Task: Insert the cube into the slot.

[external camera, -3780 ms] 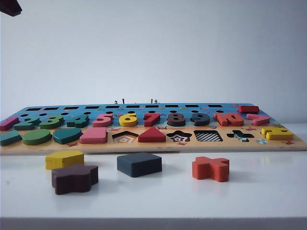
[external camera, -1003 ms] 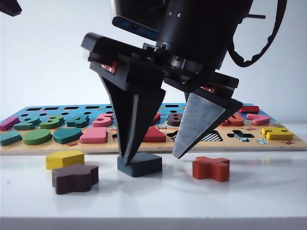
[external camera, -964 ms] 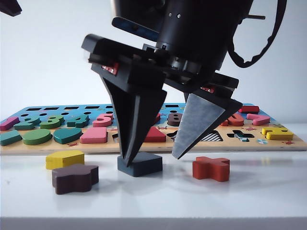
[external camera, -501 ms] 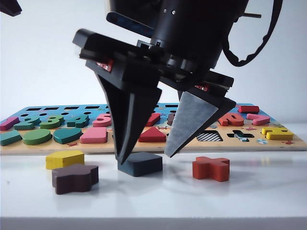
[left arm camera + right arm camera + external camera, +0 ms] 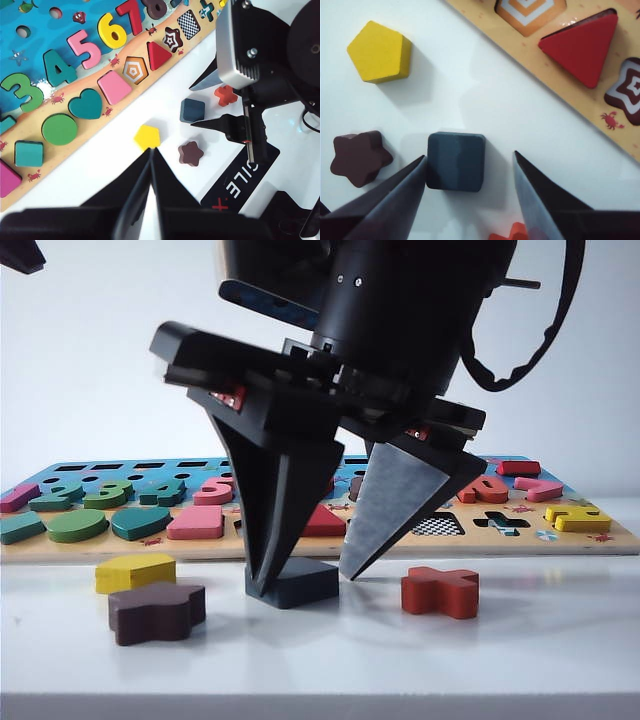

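White tabletop (image 5: pixel 520 120): right gripper (image 5: pixel 470 172) open astride flat navy square wooden cube (image 5: pixel 455 161), one finger touching; left gripper (image 5: pixel 151 155) closed above; black strip (image 5: pixel 240 182) lettered "ILE"; checkerboard slot (image 5: pixel 189 24) beyond.

We see the cube (image 5: pixel 455 161) as painted wood with a matt, smooth, dark navy face and softly rounded edges. The yellow pentagon block (image 5: pixel 379 51) and the brown star block (image 5: pixel 359 157) have the same matt painted finish, as does the red triangle (image 5: pixel 582 46). The puzzle board (image 5: pixel 150 77) looks like pale wood with a printed, slightly satin top, and the slot (image 5: pixel 188 24) has a printed checkerboard floor. The table (image 5: pixel 400 660) is smooth, white and faintly glossy, mirroring the blocks dimly. The right gripper (image 5: pixel 303 582) has matt black plastic-looking fingers (image 5: pixel 392 502) with grey, finely textured inner pads. The left gripper (image 5: pixel 151 152) looks like matt black plastic.
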{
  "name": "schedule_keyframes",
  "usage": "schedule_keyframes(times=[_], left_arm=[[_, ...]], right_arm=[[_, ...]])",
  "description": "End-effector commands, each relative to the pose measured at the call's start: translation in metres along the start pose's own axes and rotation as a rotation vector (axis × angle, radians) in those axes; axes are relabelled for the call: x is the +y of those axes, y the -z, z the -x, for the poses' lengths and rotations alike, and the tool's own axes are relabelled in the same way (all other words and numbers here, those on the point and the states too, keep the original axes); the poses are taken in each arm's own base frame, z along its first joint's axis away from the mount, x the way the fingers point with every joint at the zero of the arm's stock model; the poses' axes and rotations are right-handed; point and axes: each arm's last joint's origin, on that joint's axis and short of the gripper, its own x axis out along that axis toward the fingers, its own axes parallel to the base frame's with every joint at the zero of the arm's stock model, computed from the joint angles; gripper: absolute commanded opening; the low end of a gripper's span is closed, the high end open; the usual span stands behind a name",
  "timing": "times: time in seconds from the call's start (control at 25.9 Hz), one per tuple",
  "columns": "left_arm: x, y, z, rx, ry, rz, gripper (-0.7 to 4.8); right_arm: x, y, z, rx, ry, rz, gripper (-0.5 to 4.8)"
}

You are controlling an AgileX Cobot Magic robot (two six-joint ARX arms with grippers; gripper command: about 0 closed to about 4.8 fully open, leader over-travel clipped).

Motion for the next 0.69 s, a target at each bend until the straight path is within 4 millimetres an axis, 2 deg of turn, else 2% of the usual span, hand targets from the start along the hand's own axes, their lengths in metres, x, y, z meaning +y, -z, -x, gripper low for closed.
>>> schedule_keyframes(times=[0.04, 0.15, 0.42, 0.69], left_arm=[[-0.001, -0.001, 0.001, -0.011, 0.006, -0.006, 0.17], [-0.001, -0.001, 0.001, -0.011, 0.007, -0.006, 0.17], [-0.001, -0.001, 0.001, -0.011, 0.006, -0.006, 0.17], [-0.001, -0.001, 0.001, -0.011, 0.007, -0.006, 0.17]], right_arm=[[0.001, -0.001, 0.000, -0.011, 0.000, 0.002, 2.59], [0.001, -0.001, 0.001, -0.011, 0.000, 0.014, 2.05], [0.000, -0.002, 0.005, -0.026, -0.004, 0.050, 2.04], [0.000, -0.014, 0.032, -0.103, -0.011, 0.237, 1.95]])
